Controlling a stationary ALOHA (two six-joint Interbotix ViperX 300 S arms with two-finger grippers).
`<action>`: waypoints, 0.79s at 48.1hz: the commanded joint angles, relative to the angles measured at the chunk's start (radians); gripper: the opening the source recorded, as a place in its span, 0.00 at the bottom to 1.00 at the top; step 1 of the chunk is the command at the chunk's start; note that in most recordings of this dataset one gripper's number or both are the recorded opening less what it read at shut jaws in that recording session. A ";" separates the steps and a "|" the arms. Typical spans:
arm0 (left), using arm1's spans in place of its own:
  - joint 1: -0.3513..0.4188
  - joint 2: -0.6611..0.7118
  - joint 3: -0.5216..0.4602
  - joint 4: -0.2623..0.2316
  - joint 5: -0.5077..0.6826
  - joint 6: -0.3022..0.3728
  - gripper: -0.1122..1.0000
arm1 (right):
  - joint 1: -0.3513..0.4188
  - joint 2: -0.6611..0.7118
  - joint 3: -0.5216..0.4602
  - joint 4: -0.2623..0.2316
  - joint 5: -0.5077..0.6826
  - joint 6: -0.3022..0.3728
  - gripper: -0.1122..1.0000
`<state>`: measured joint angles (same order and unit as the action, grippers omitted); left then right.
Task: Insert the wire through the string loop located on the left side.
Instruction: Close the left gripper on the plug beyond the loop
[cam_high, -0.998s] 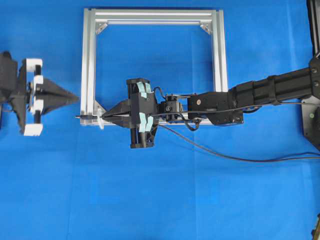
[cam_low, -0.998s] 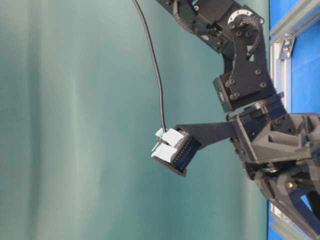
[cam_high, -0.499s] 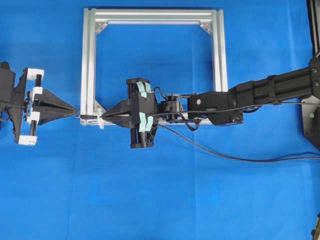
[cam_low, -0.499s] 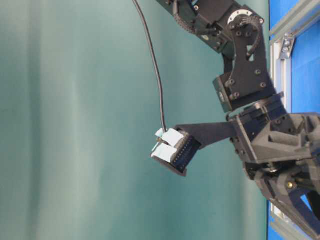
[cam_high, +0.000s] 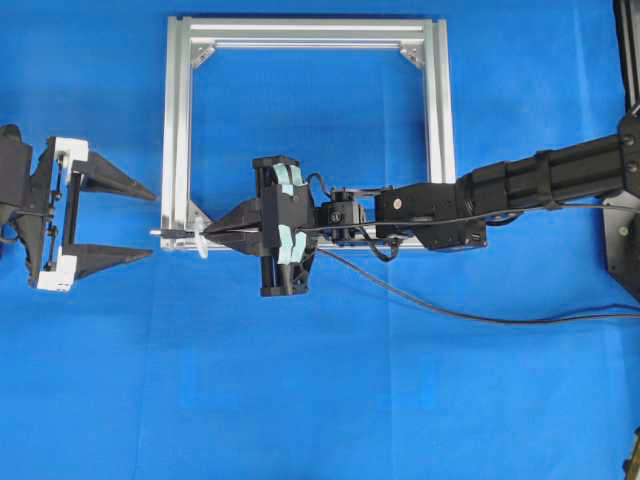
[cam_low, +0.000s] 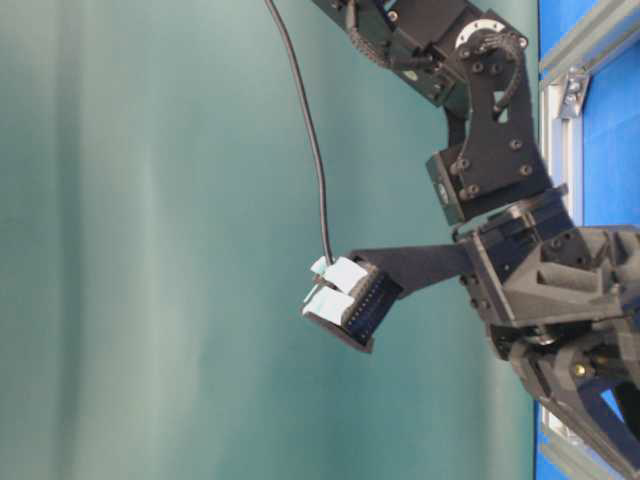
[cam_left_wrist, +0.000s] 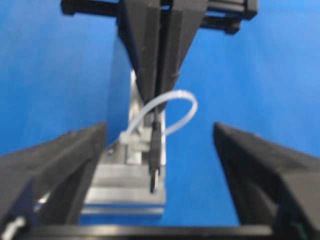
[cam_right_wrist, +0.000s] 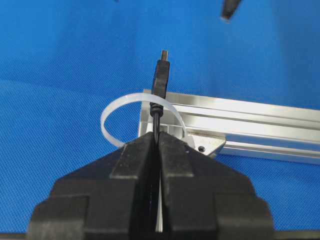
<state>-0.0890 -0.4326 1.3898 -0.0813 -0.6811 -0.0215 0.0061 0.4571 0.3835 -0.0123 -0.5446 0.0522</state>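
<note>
From overhead my right gripper (cam_high: 208, 237) is pinched tight on the wire (cam_high: 420, 298), and my left gripper (cam_high: 152, 220) stands wide apart just beyond the plug, one finger on each side of its line, touching nothing. That view gives the layout but barely shows the string loop (cam_high: 202, 243), only a pale speck at the lower left corner of the aluminium frame (cam_high: 175, 120). My right wrist camera fills that in: the wire (cam_right_wrist: 157, 120) rises from between my closed fingers (cam_right_wrist: 131, 165), the plug stands clear past the string loop (cam_right_wrist: 120, 107), and the loop's band crosses in front of the cable just under the plug body, so the plug end is through the ring. My left wrist camera looks the other way: the plug tip (cam_left_wrist: 154, 182) points at me with its pale metal end nearest, the string loop (cam_left_wrist: 172, 107) arches behind it, and my two open fingers (cam_left_wrist: 60, 165) frame it from either side. The table-level view shows only my right arm's black wrist and a cable hanging against a teal wall. My right arm reaches long and nearly straight across the frame; my left sits short, facing it.
</note>
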 joint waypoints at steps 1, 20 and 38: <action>-0.003 -0.003 -0.012 0.003 -0.005 -0.002 0.91 | -0.003 -0.023 -0.008 0.002 -0.005 0.002 0.10; -0.003 0.114 -0.049 0.003 0.025 -0.003 0.89 | -0.005 -0.023 -0.008 0.002 -0.005 0.002 0.10; -0.003 0.221 -0.089 0.002 0.017 -0.003 0.89 | -0.006 -0.023 -0.008 0.002 -0.003 0.002 0.10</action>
<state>-0.0890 -0.2071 1.3116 -0.0813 -0.6535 -0.0245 0.0046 0.4571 0.3850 -0.0138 -0.5446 0.0522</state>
